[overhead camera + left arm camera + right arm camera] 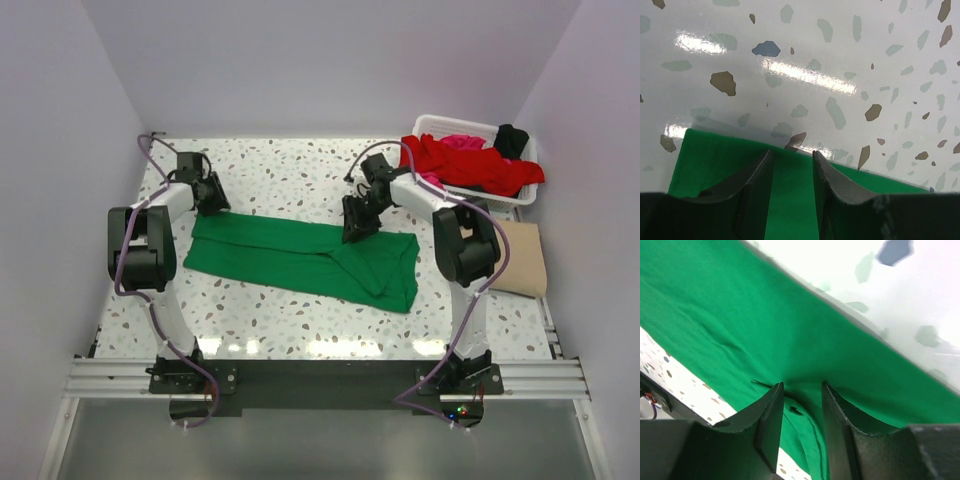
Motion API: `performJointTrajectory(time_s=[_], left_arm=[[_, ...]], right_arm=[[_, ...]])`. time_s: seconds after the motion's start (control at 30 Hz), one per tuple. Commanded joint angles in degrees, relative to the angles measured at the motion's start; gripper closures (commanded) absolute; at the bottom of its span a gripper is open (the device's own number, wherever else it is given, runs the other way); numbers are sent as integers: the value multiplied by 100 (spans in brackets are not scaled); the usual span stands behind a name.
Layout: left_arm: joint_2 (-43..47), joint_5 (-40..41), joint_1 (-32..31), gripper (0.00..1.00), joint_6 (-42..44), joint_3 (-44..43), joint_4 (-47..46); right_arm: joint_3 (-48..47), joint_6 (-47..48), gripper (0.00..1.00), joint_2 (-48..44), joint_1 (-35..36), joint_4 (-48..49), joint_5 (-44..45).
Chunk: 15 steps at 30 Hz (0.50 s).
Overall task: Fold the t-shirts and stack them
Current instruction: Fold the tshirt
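- Broadly, the speckled table [300, 160] fills the middle of the top view. The green t-shirt [290, 255] lies folded into a long strip across its centre.
- The shirt's long axis runs left to right across the frame and dips a little toward the lower right. Its far long edge faces the upper part of the picture, and both arms reach to that edge.
- The white basket [425, 125] sits at the upper right with a red shirt [470, 165] hanging over its rim and magenta and black cloth behind. A tan shirt [522, 260] lies flat at the right edge, well apart from the green one.
- The left gripper [210, 198] is at the shirt's upper-left corner. In its wrist view the fingers [760, 175] are parted over the green edge [715, 160] and have nothing clamped between them.
- The right gripper [357, 228] is further along the same far edge, right of the shirt's middle, so each arm is nearer its own end.
- In the right wrist view the tips [802, 387] are spread and set against the green cloth [740, 315]. Small creases gather between the tips, but no fold is closed in them.
- Judging from this, the coming fold depends on both grippers pinching the far edge and carrying it toward the bottom of the frame, across the long axis.
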<state>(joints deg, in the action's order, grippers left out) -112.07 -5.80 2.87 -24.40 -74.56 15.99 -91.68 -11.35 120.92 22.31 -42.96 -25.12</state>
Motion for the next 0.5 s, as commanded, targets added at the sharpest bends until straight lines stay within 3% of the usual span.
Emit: performJointTrajectory(time_s=[0.0,0.47], left_arm=[[-8,-70,29,59,225,-146,1],[-16,-202,266,59,542,21,-34]], right_arm=[[132,-121,62,-147,169,165,-159],[528,-411,67,-640,573,-124,-248]])
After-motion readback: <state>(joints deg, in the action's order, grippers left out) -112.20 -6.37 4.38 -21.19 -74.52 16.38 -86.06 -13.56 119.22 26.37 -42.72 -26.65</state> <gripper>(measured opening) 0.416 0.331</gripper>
